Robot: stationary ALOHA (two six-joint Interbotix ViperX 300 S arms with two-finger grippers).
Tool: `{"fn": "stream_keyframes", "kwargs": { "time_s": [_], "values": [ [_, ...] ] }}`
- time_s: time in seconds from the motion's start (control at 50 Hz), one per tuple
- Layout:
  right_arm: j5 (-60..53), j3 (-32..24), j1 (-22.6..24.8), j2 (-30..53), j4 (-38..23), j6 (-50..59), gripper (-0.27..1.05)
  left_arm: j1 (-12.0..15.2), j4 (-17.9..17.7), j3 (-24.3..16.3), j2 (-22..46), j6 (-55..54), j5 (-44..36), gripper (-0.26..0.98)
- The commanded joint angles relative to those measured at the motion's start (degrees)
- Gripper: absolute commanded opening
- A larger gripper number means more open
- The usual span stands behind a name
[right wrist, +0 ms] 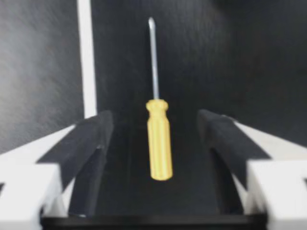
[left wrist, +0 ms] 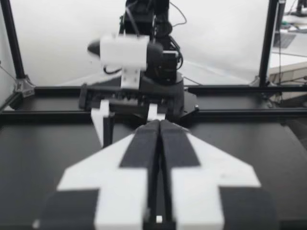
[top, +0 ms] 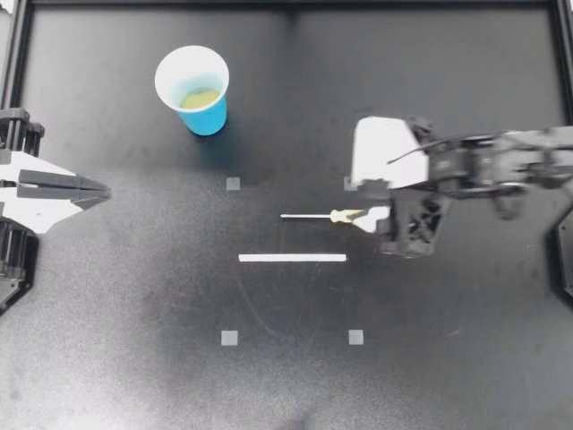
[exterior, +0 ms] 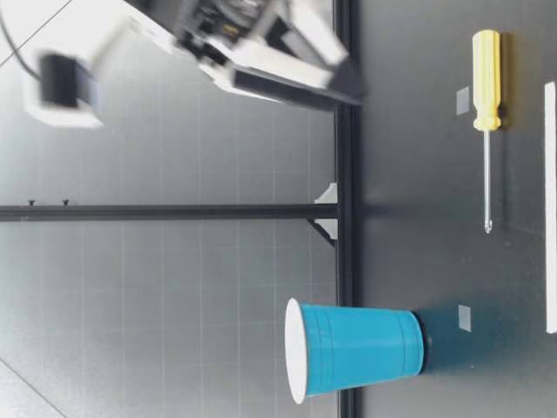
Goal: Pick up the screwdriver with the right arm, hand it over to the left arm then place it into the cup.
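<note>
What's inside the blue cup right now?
From above, the cup shows only a yellowish patch at its bottom; what it is, I cannot tell. The screwdriver lies outside.

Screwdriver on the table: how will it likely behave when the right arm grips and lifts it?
Probably rigid and light: the screwdriver shows a thin metal shaft and slim yellow handle. The rounded handle, lying flat on the table, could roll if one finger touches first. My right pincer, open, lines up around the handle, so the shaft end may droop slightly.
</note>
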Motion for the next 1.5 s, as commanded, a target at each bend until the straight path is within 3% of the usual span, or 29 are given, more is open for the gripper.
{"fn": "stream_keyframes", "kwargs": {
  "time_s": [0.0, 0.38, 0.86, 1.48],
  "values": [
    [2.4, -3.1, -0.4, 2.3, -0.5, 0.0, 0.65, -0.2, -0.1, -0.8, 0.4, 0.0, -0.5, 0.09],
    [3.8, -7.1, -0.4, 13.3, -1.3, -0.2, 0.62, -0.2, -0.1, -0.6, 0.4, -0.4, -0.3, 0.09],
    [1.0, -6.9, -1.7, 17.0, -1.3, 0.0, 0.59, -0.2, -0.1, -0.4, 0.4, -0.9, -0.2, 0.09],
    [1.8, -6.4, -1.6, 17.5, 0.3, 0.0, 0.14, -0.2, -0.1, -0.4, 0.5, -0.4, -0.3, 0.09]
  ]
}}
